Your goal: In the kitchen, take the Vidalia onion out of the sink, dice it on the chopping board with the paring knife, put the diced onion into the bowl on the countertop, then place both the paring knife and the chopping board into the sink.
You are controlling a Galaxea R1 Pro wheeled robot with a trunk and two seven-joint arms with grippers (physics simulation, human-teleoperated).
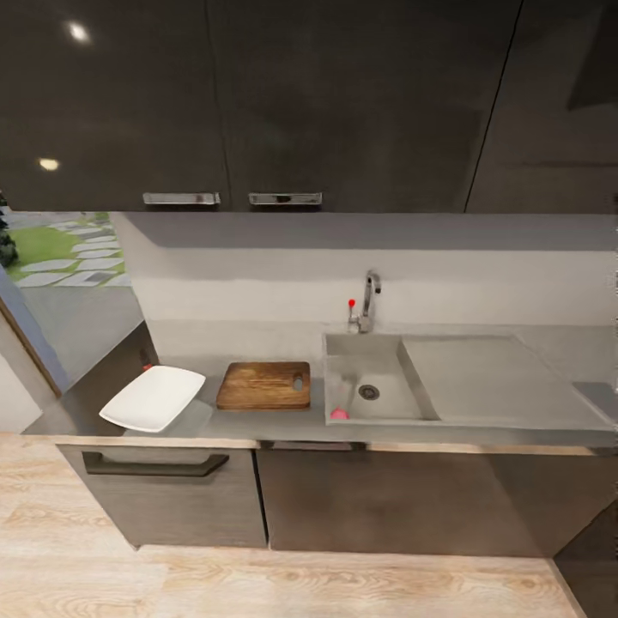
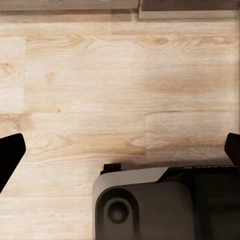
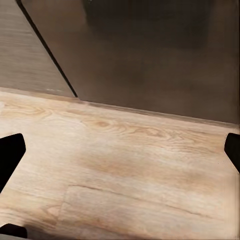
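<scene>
Head view looks down on a grey countertop [image 1: 257, 422] under glossy dark upper cabinets [image 1: 257, 94]. Going left to right along it: at about nine o'clock sits a shallow white bowl [image 1: 153, 398], tilted slightly toward the front edge. Just beside it, toward the middle, lies the dark brown chopping board [image 1: 263, 384], flat, with its slot handle at the end nearer the sink. The two are close but apart. Next comes the sink [image 1: 412, 343], a matte grey basin with a round drain [image 1: 368, 392]. In the basin's front left corner, close to the board, rests a small pinkish round thing [image 1: 340, 414], likely the onion, though it is too small to be sure. At twelve o'clock from the basin stands a chrome tap [image 1: 369, 300] with a red knob [image 1: 351, 303]. A flat drainboard wing [image 1: 498, 378] stretches off toward three o'clock. I cannot pick out the paring knife. Below the counter are dark lower cabinets [image 1: 360, 498] and pale wood floor [image 1: 257, 584].

Left wrist view shows the left gripper [image 2: 120, 152] with its dark fingertips [image 2: 9, 152] spread wide apart over bare floorboards, holding nothing; a grey part of the robot [image 2: 145, 205] sits under it.

Right wrist view shows the right gripper [image 3: 120, 150] likewise spread wide and empty, above floorboards near a dark cabinet front [image 3: 150, 50].
</scene>
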